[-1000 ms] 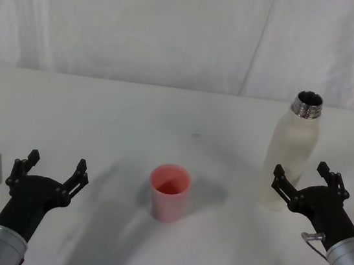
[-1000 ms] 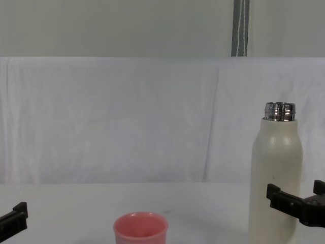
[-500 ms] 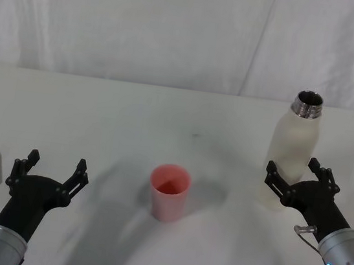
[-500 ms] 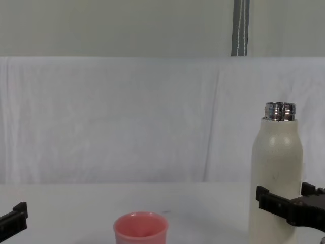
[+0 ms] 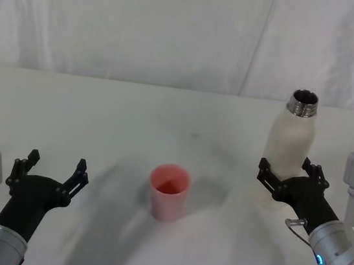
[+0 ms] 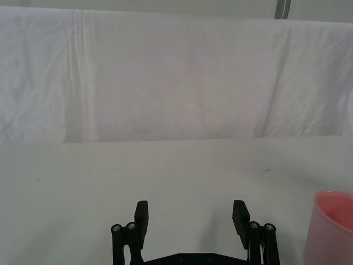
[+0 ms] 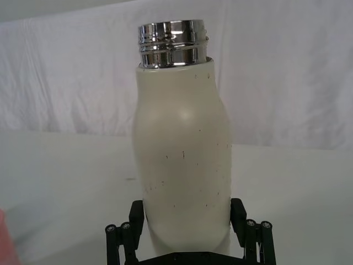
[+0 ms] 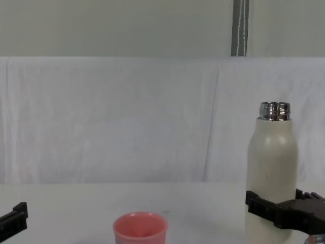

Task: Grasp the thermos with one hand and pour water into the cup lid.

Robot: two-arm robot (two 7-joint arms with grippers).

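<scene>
Steel-necked thermos [image 7: 183, 154] between right claw [image 7: 187, 234] fingers; contact unclear elsewhere.

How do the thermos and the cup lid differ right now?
The thermos is tall and cream-white with a steel neck; the cup lid is short and salmon-pink. The right gripper straddles the thermos's lower body; the cup lid stands free, apart from the open, parked left gripper. Both are upright with open mouths.

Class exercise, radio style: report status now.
Right gripper astride thermos, fingers open. Left gripper idle, open. Cup lid upright, path unobstructed.
</scene>
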